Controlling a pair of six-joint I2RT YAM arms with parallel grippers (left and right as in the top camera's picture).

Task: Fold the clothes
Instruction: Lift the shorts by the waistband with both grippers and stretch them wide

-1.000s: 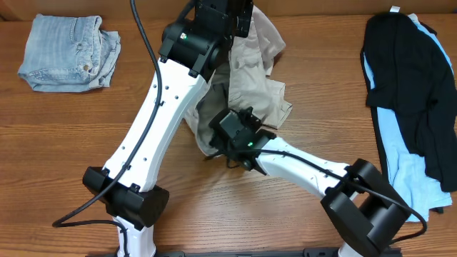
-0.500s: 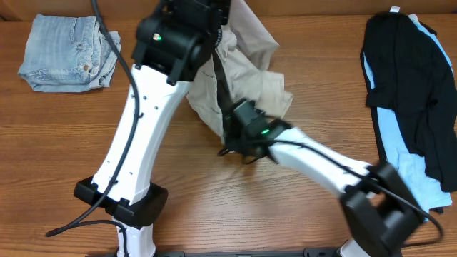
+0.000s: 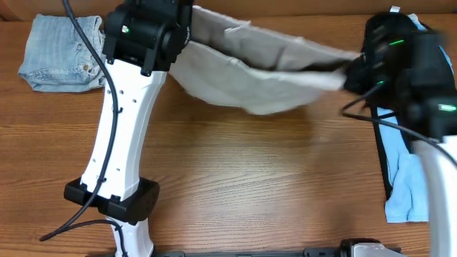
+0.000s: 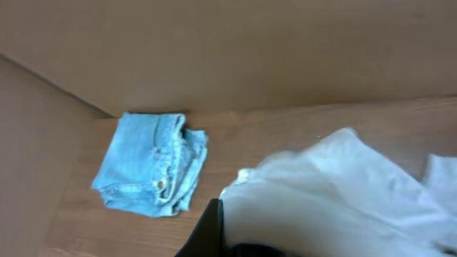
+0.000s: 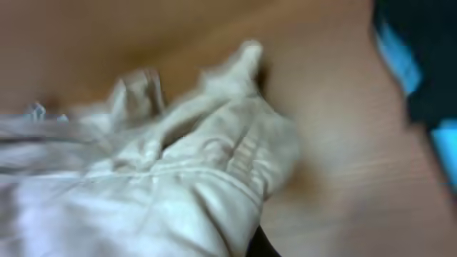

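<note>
The beige khaki shorts (image 3: 264, 68) hang stretched out above the table between my two grippers, sagging in the middle. My left gripper (image 3: 187, 28) is shut on their left end at the back of the table. My right gripper (image 3: 351, 71) is shut on their right end near the dark garments. In the left wrist view the pale cloth (image 4: 335, 200) fills the lower right beside one black finger (image 4: 211, 232). In the right wrist view the bunched, blurred cloth (image 5: 178, 178) covers the jaws.
Folded blue denim shorts (image 3: 68, 51) lie at the back left, also in the left wrist view (image 4: 150, 171). Black and light-blue garments (image 3: 410, 107) lie along the right edge. A cardboard wall (image 4: 228, 50) backs the table. The left arm (image 3: 121, 143) crosses the table's left half.
Both grippers have pulled apart, the right one sweeping far right and the left one moving left. The crumpled shorts have been lifted and stretched wide between them.
</note>
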